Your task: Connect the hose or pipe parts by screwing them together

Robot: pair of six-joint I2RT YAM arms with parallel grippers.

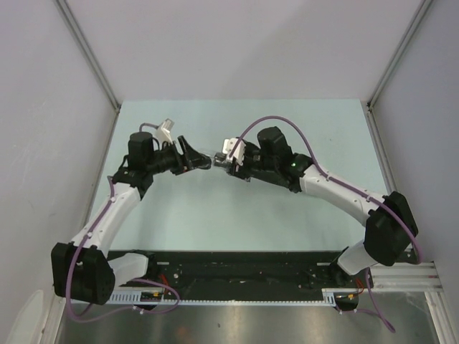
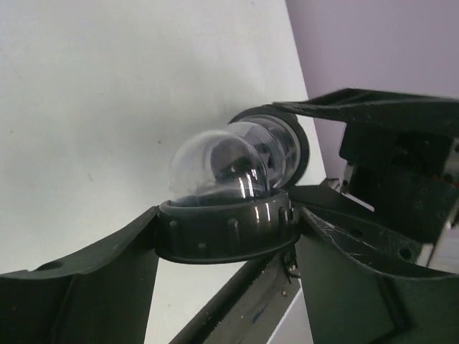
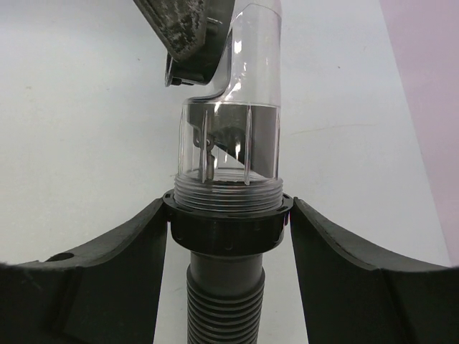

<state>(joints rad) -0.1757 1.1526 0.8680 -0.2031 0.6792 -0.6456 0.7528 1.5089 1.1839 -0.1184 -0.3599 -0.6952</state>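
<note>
Pale green desk (image 1: 237, 215) between grey partition walls (image 1: 57, 107); both arms meet above its middle.

Item: clear plastic elbow pipe (image 2: 215, 165), held between the two hands.

Grip one: left hand (image 2: 228, 222), its fingers set against both sides of the black ridged collar (image 2: 215, 236) at one end of the elbow.

Grip two: right hand (image 3: 228, 215), clamped on the second black collar (image 3: 226, 233) at the elbow's other end. Clear threads show just above this collar. The dark grey ribbed flexible hose (image 3: 226, 308) leaves it, running back between the right fingers.
</note>
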